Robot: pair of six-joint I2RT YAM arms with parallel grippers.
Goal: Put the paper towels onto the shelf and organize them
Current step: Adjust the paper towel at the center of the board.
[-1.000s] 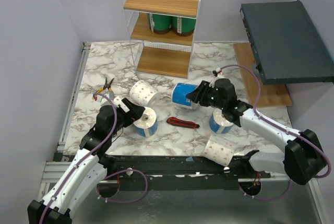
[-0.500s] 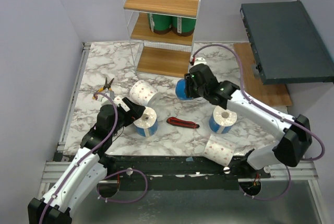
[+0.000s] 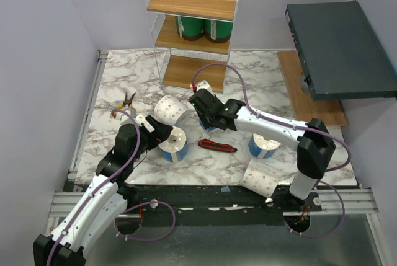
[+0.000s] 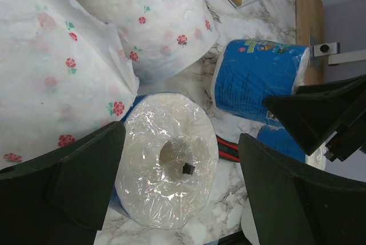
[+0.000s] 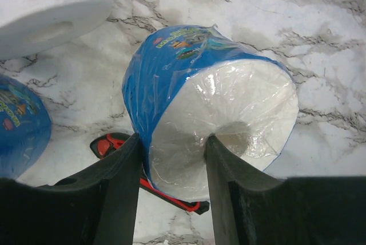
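Note:
My right gripper point(image 5: 171, 148) is shut on a blue-wrapped paper towel roll point(image 5: 200, 96), one finger in its core and one on its outside. It holds the roll above the marble. In the top view this gripper point(image 3: 203, 110) is just in front of the shelf point(image 3: 193, 72), and the roll point(image 3: 208, 124) is mostly hidden under it. My left gripper point(image 4: 177, 159) is open, straddling an upright blue roll point(image 4: 166, 188) without touching it; it shows in the top view point(image 3: 162, 134). Two green rolls point(image 3: 203, 28) stand on the shelf's middle tier.
White dotted rolls lie by my left gripper point(image 3: 169, 110) and at the front right point(image 3: 260, 179). Another blue roll point(image 3: 263, 144) stands at the right. A red-and-black utility knife point(image 3: 217, 146) lies in the middle, pliers point(image 3: 126, 101) at the left, a dark slab point(image 3: 338, 49) at the far right.
My right arm has swung left with the blue roll in its grip, from the table's right-centre to just in front of the shelf. My left arm has not moved.

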